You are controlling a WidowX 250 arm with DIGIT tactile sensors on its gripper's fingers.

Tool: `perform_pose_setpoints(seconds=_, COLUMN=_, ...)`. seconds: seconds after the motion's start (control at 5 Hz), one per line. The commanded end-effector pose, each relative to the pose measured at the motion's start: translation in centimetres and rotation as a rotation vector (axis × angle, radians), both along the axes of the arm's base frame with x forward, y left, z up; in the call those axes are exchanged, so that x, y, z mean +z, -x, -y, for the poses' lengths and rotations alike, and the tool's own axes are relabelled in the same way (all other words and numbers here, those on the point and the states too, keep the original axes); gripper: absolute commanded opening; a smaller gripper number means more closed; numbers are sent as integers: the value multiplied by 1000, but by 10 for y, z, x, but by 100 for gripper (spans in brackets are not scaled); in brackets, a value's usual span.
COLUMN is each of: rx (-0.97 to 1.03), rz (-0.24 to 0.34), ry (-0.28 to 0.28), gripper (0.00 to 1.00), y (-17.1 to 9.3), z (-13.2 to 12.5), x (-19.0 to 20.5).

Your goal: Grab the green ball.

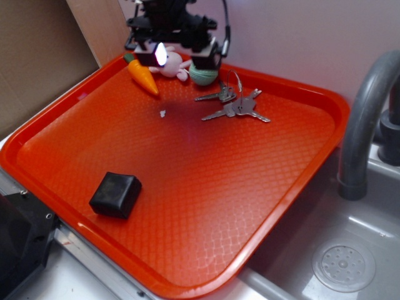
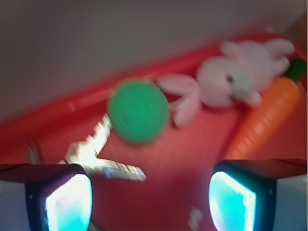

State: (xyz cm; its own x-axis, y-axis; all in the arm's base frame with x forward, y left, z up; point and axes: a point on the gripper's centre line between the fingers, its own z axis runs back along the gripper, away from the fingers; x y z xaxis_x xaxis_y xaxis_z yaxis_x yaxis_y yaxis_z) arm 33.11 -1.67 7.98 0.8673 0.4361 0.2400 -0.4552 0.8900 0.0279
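Two spread fingers (image 2: 67, 202) of the gripper (image 2: 150, 199) frame the wrist view's bottom edge, holding nothing; the green ball (image 2: 138, 111) lies above them, left of centre, on the red tray (image 1: 206, 206), touching the bunny (image 2: 231, 79).

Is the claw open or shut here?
Open. In the wrist view the claw has two pads spread wide apart, nothing between them; the green ball sits ahead, untouched.
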Motion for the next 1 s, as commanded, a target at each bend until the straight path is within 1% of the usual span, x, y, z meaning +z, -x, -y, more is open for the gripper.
perform_pose_setpoints(seconds=0.0, rx=121, rz=130, ry=58, gripper=100, y=-19, z=-30, x=8)
perform_pose_setpoints(seconds=0.2, rx=102, rz=164, ry=91, gripper=100, y=-16, z=-41, x=-11)
perform_pose_setpoints(seconds=0.4, rx=43, rz=194, ry=156, gripper=0, y=-27, z=-31, x=-33)
perform_pose_setpoints(seconds=0.6, rx=36, rz=200, ry=147, gripper=0, y=-26, z=-24, x=-30)
perform_pose_setpoints(seconds=0.8, rx=21, rz=177, ry=172, gripper=0, y=-17, z=-25, x=-13)
